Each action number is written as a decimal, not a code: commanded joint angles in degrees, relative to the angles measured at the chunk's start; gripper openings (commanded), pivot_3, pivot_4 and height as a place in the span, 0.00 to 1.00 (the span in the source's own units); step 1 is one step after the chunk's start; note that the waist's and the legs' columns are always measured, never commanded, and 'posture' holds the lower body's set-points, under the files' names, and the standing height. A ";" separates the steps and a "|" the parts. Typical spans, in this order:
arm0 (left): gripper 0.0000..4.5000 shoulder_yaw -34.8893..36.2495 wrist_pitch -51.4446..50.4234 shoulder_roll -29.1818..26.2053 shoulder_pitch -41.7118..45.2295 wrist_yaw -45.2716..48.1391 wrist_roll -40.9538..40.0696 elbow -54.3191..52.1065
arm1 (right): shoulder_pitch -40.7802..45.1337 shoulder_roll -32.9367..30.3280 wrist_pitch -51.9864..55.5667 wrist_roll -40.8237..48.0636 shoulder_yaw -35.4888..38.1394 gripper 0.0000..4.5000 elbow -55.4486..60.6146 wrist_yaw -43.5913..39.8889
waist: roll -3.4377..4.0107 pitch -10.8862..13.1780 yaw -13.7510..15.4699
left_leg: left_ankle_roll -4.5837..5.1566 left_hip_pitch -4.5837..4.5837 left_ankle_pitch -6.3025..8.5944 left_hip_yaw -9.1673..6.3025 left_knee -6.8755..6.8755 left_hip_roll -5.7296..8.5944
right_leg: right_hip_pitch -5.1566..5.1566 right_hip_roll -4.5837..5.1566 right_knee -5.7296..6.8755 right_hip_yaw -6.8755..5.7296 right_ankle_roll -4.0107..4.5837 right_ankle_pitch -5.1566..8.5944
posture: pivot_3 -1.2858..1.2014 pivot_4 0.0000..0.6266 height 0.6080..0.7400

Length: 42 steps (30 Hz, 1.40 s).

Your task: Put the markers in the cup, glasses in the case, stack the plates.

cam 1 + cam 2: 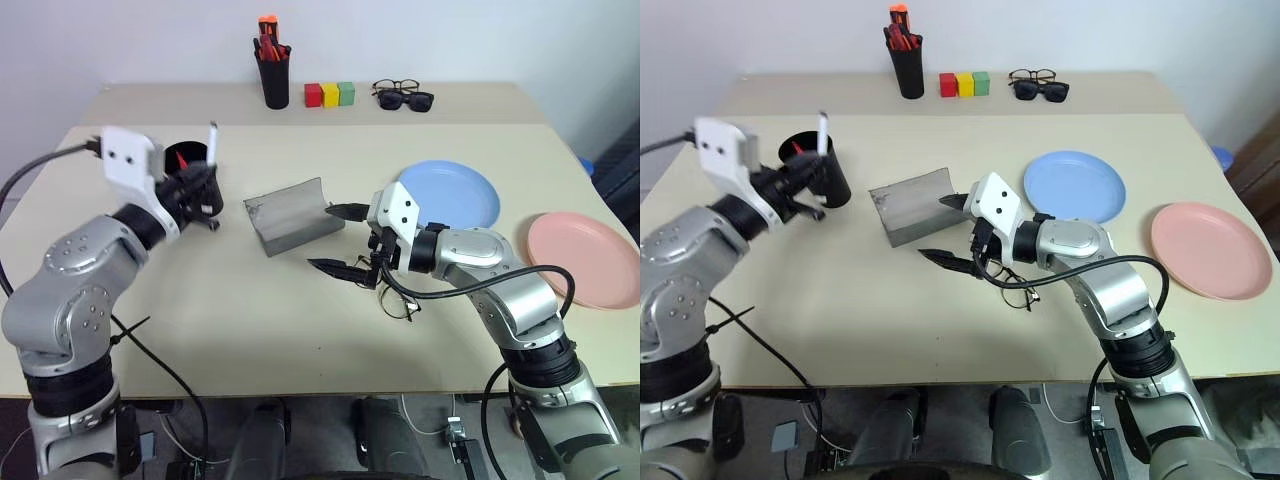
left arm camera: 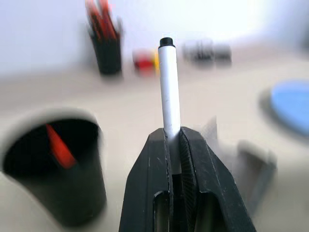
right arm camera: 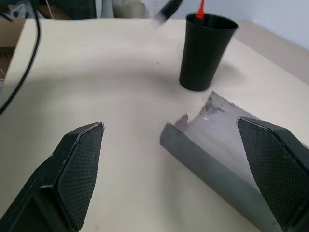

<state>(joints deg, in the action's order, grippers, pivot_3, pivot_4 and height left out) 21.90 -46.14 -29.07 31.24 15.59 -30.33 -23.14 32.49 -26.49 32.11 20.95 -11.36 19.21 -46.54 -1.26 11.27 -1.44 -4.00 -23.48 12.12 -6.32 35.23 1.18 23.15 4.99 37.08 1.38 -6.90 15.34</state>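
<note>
Left wrist view: I see the left gripper (image 2: 175, 140) clamped on the white marker (image 2: 168, 87), which stands upright out of the fingertips, black end up. Cup (image 1: 196, 180) sits just beside that gripper, on its outer side, red marker (image 2: 58, 145) already inside. Right gripper (image 1: 338, 240) is spread wide, pointing toward the open case (image 1: 292, 215), gripping nothing. Glasses (image 1: 397, 300) lie on the table just under the right wrist. Blue plate (image 1: 455, 192) and pink plate (image 1: 588, 258) lie apart, unstacked.
</note>
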 commanded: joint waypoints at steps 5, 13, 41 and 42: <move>0.01 -3.76 31.75 -0.05 14.58 -10.23 19.29 29.60 | 5.41 8.22 -4.27 -1.99 -0.56 1.00 -3.61 5.19 | 0.00 -0.01 0.48 | 0.00 0.02 0.00 0.01 -0.07 0.01 | 0.06 -0.03 0.01 0.00 -0.01 -0.01 | 0.52 0.24 1.00; 0.01 -6.74 45.79 2.25 19.06 -4.25 20.51 48.30 | 3.90 9.65 -3.46 -2.11 -1.36 1.00 -1.13 6.41 | 0.00 -0.01 0.47 | 0.01 -0.09 0.00 0.01 -0.05 0.04 | 0.11 0.01 0.00 -0.03 -0.03 -0.01 | 0.52 0.24 1.00; 0.96 -11.64 29.04 0.50 14.99 14.69 3.77 27.19 | 2.62 2.57 -1.51 -1.28 2.18 1.00 1.53 4.47 | 0.00 -0.01 0.33 | 0.01 -0.09 0.00 -0.02 -0.01 0.02 | 0.11 0.00 0.09 -0.03 -0.02 -0.01 | 0.52 0.24 1.00; 0.98 -14.90 24.62 -1.30 14.14 16.96 4.41 25.57 | 1.95 0.70 -1.63 -1.44 3.00 1.00 1.32 3.81 | 0.00 -0.01 0.39 | 0.01 -0.06 0.00 -0.02 0.00 0.03 | 0.08 0.00 0.09 -0.03 -0.02 -0.01 | 0.52 0.24 1.00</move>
<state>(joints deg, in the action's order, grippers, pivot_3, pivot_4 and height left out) 11.54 -14.74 -29.04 46.82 28.65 -25.49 5.37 35.11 -23.96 30.86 19.08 -11.52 18.46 -41.71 -1.26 11.26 -1.04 -3.99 -23.52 12.12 -6.35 35.23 1.21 23.17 4.98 37.16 1.35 -6.92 15.34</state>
